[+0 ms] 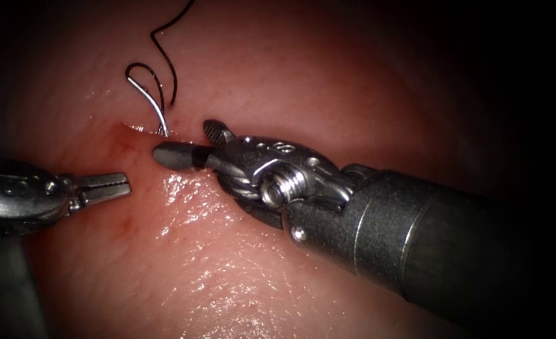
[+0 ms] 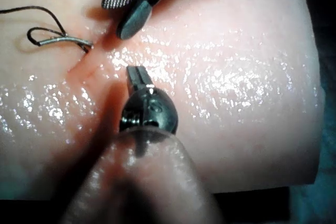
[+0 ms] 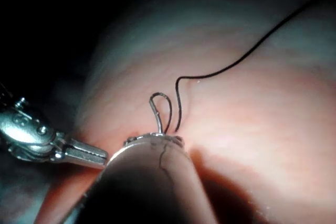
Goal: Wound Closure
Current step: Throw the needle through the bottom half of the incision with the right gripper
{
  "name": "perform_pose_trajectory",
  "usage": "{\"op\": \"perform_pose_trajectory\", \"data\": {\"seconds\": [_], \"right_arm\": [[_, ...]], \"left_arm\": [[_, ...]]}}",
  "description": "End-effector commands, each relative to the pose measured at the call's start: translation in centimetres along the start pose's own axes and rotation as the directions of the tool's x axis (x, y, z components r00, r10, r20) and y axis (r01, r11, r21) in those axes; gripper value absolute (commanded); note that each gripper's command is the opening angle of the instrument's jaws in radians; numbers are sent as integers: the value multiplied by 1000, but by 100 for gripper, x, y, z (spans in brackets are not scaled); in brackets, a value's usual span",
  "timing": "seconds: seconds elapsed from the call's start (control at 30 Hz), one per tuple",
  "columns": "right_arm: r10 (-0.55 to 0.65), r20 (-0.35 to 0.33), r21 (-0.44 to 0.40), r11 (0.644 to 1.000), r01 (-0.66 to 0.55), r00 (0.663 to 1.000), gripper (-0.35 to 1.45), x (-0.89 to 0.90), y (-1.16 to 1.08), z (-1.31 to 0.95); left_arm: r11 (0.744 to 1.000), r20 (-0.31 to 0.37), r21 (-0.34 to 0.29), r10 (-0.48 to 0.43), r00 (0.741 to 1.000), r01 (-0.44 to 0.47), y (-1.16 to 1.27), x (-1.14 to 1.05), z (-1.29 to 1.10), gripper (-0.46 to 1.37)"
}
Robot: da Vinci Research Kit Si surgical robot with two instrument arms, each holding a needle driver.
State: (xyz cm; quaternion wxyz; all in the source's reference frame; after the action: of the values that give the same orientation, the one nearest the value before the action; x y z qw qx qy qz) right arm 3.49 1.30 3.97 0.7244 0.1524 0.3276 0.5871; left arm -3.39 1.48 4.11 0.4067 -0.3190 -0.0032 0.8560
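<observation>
The curved needle (image 1: 145, 94) stands with one end stuck in the tissue (image 1: 240, 263) at the far end of the cut (image 1: 127, 130); the rest arches free above the surface. No tool holds it. Black thread (image 1: 165, 56) loops from its tail and runs off upward. My right tool (image 1: 193, 143) lies just right of the needle, jaws open, holding nothing. My left tool (image 1: 105, 186) hovers left of the cut, jaws shut on nothing. The left wrist view shows the needle (image 2: 58, 39), the right tool (image 2: 125, 9) and the left tool (image 2: 137, 75).
Red fluid (image 1: 124, 150) stains the tissue around the cut. In the right wrist view the needle (image 3: 157, 108) and thread (image 3: 236, 61) rise beyond the shaft, with the left tool (image 3: 84, 153) beside them. The tissue's edge (image 2: 310, 129) drops off.
</observation>
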Motion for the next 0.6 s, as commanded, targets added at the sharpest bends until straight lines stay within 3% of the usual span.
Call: {"op": "perform_pose_trajectory", "data": {"seconds": [0.03, 0.1, 0.17, 0.33, 0.6], "right_arm": [[2, 16, -14, 1000, -2, 1000, 79, 3, 0, 3], [8, 19, -25, 1000, -8, 1000, 60, 8, 0, 11], [12, 27, -34, 999, -11, 1000, 56, 11, -4, 17], [-11, 76, -62, 998, 15, 997, 51, 15, -13, 37], [-105, 180, -137, 982, 131, 978, 47, 9, -12, 52]], "left_arm": [[1000, -4, 2, 1, 1000, -1, 0, -3, 3, -35], [1000, 0, 1, 15, 1000, -15, 2, -12, 10, -35], [1000, 7, -4, 17, 1000, -17, 3, -20, 15, -35], [1000, 13, -10, 9, 1000, -8, 7, -37, 25, -35], [1000, 11, -15, 3, 1000, -3, 7, -38, 25, -35]]}}
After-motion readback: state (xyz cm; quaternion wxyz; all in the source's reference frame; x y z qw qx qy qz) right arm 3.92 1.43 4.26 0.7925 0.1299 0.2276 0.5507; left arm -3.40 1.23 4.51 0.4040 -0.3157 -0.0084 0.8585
